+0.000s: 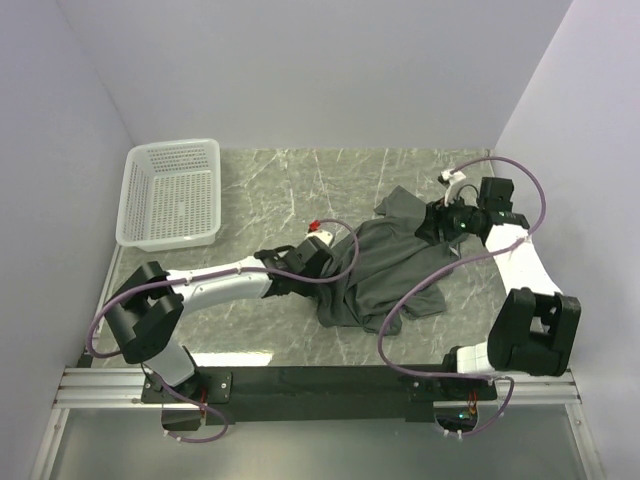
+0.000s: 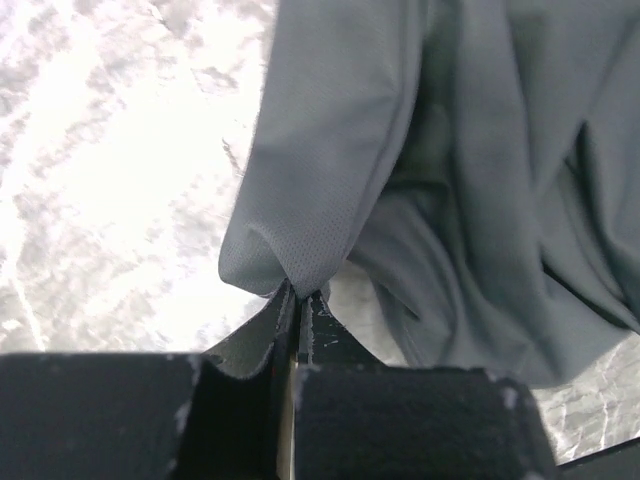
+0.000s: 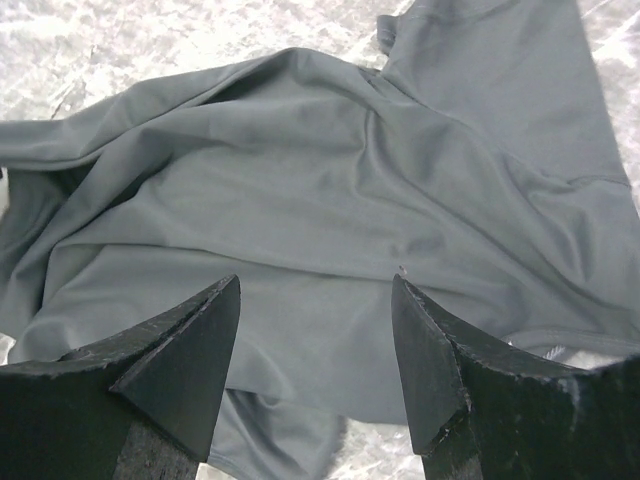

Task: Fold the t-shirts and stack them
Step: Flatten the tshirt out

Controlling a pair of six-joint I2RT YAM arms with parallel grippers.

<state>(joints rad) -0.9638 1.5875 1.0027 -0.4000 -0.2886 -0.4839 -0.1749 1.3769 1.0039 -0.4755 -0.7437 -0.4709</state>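
White mesh basket (image 1: pixel 135 195): stands at the table's 10 o'clock corner. T-shirt (image 1: pixel 395 265): charcoal, crumpled on the marble table (image 1: pixel 270 190), centre toward 3 o'clock, well apart from the basket. Left gripper (image 2: pixel 298 298): jaws clamped on a shirt fold. Right gripper (image 3: pixel 315 290): jaws apart over the shirt.

Charcoal t-shirt (image 1: pixel 385 265), crumpled, unfolded, mid-table

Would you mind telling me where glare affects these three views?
Left wrist: the table is blown out to near white beside the t-shirt, whose weave stays sharp; right wrist: milder glare on the table strip at top; top external: a bright glare patch on the table's front edge, left of centre.
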